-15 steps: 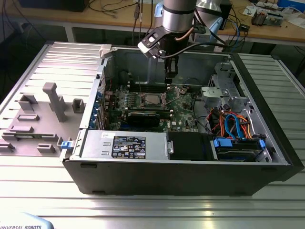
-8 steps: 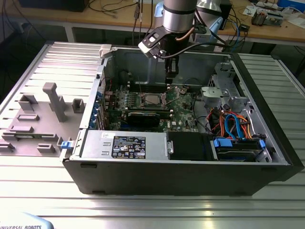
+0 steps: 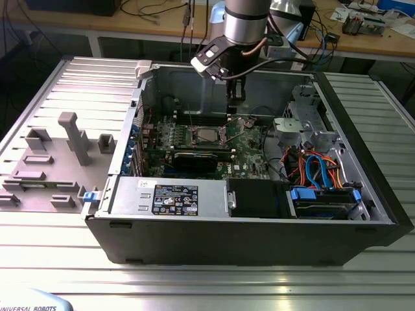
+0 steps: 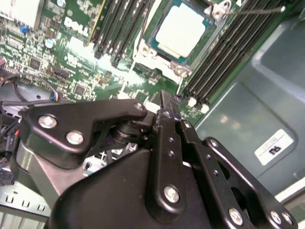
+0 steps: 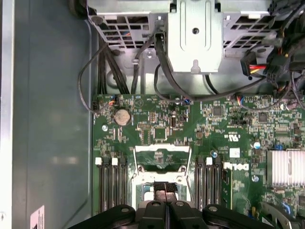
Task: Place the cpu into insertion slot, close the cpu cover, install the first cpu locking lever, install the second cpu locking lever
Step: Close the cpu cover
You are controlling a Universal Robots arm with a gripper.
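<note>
The end effector (image 3: 232,114) hangs inside the open case (image 3: 259,240) on the counter (image 3: 194,285), just over the motherboard beside the slot (image 4: 192,58). Its fingers (image 5: 165,192) are pressed together with nothing between them. The cpu (image 4: 180,31) lies flat in the slot, its pale top uncovered. The cover (image 5: 161,149) stands raised off the slot, right in front of the fingertips. A thin lever (image 4: 252,9) runs out from the slot's corner.

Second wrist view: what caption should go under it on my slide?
The gripper, jaws shut, hangs over the green motherboard, close to the silver cpu.
</note>
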